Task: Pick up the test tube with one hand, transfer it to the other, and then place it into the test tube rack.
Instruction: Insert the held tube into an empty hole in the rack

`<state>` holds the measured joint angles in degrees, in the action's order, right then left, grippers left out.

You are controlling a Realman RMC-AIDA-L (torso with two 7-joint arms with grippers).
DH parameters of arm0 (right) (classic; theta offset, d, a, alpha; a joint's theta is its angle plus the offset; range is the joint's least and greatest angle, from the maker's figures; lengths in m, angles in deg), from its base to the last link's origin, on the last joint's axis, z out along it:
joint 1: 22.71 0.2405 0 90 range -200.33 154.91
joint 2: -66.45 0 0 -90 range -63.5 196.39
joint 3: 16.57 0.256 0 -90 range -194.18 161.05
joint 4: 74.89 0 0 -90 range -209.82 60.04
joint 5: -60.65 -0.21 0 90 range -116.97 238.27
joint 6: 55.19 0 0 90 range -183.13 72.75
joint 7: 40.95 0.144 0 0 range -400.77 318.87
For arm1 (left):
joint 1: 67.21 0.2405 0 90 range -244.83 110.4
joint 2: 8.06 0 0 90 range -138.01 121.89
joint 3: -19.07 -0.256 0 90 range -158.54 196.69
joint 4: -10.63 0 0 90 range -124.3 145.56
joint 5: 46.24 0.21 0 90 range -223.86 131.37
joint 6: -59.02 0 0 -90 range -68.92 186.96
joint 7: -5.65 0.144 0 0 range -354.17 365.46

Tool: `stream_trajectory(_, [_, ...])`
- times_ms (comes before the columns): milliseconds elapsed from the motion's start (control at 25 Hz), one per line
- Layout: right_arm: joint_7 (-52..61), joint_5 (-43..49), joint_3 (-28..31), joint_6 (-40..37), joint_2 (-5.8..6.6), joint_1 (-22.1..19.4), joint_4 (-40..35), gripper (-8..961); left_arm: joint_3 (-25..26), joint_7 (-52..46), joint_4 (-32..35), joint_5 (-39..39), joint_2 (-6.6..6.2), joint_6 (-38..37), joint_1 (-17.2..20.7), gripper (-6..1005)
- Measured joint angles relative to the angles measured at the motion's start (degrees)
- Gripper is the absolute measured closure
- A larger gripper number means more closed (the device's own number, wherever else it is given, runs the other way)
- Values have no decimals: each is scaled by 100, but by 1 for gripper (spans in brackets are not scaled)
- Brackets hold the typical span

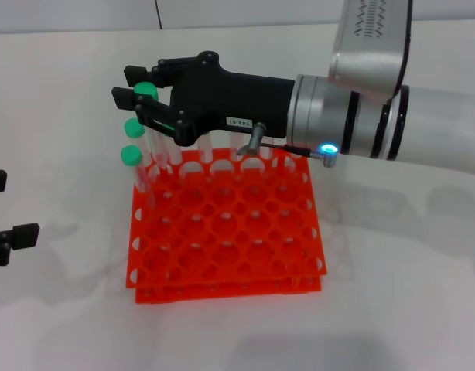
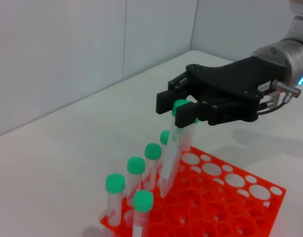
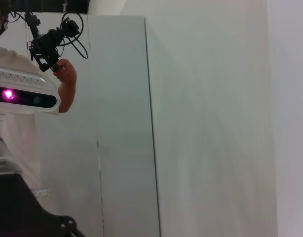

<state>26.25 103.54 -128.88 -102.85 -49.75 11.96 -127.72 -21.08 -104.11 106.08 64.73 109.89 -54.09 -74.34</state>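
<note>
Head view: right gripper (image 1: 147, 97) clamps the test tube (image 1: 154, 127) just under its green cap, tube near upright over the rack (image 1: 226, 232) far-left corner; left gripper (image 1: 9, 236) low at the left edge, fingers apart, empty.
Left wrist view: tube tilts slightly, tip at a rack hole beside the other tubes (image 2: 136, 182).
Right wrist view: wall, with a person and a white device at the left; neither tube nor rack shows.

Materials and surface finishes at the rack.
Glossy orange plastic rack (image 1: 222, 232); clear smooth plastic tube (image 2: 172, 158) with a matt green cap; matt black right gripper (image 1: 141, 97) on a brushed silver metal wrist; smooth matt white table (image 1: 392, 309).
</note>
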Motion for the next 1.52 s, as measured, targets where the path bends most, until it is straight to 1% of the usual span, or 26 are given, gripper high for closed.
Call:
stream_trajectory(160, [-265,-374,-176,70,0,93,162,693,-49,-9,0,119,12,4,-42,111])
stream_trajectory(520, [-643,-906,-493,196,0,254,456,693,-125,-11,-1,239,25,17,-123,111])
stream_trajectory(720, [-942,-1288,-681,176,0,266,581,692,-125,-11,-1,260,26,19,-155,111])
stream_trajectory(960, [-1054,-1505,-831,190,0,239,641,692,-125,0,-4,353,26,35,-189,111])
stream_trajectory(1360, [-1573,-2349,-1186,209,0,339,968,691,-125,29,-31,398,26,36,-258,111])
stream_trajectory(1520, [-1584,-2405,-1213,210,0,350,991,690,-125,31,-32,421,16,35,-276,111])
